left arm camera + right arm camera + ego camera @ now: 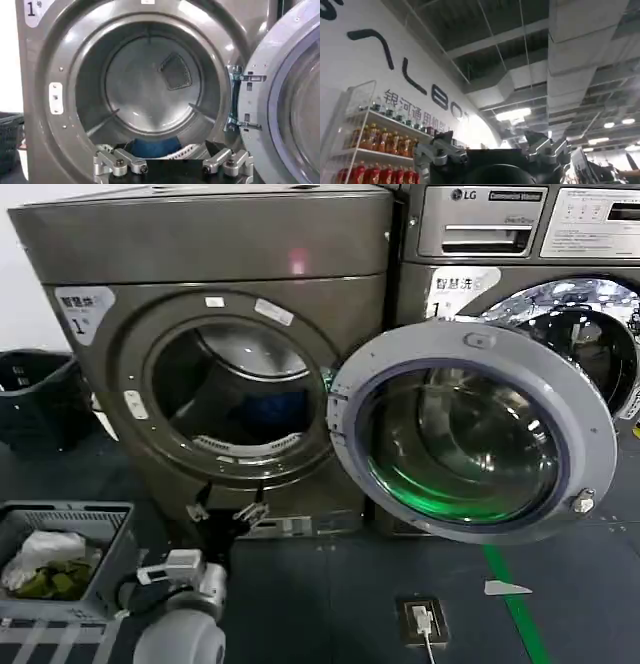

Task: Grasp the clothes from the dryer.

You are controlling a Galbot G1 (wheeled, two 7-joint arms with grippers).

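The large bronze-grey metal front-loading dryer (pixel 210 334) stands at the far left of the scene, its round porthole open and its grey-rimmed glass door (pixel 470 429) swung out to the right, where it hangs in front of the LG-branded machine (pixel 520 244) beside it. A white "1" sticker (pixel 82 309) sits on the dryer's upper left front, and a small pink-red light (pixel 298 261) glows on the panel above the porthole. The clothes, a dark navy-blue soft fabric bundle (pixel 152 147), lie low on the drum floor just behind the front lip, much smaller than the drum mouth. The left gripper (pixel 226 512) is held just in front of the dryer, below the lower edge of the porthole, with its two fingers spread apart and nothing between them; it is not touching the bundle. In the right wrist view the right gripper (pixel 492 150) points up toward a ceiling with lights and a wall with shelves of bottles (pixel 375 145), its fingers likewise spread and empty. On the near left floor stands a grey plastic basket (pixel 70 519) holding white and olive-green cloths (pixel 45 564).
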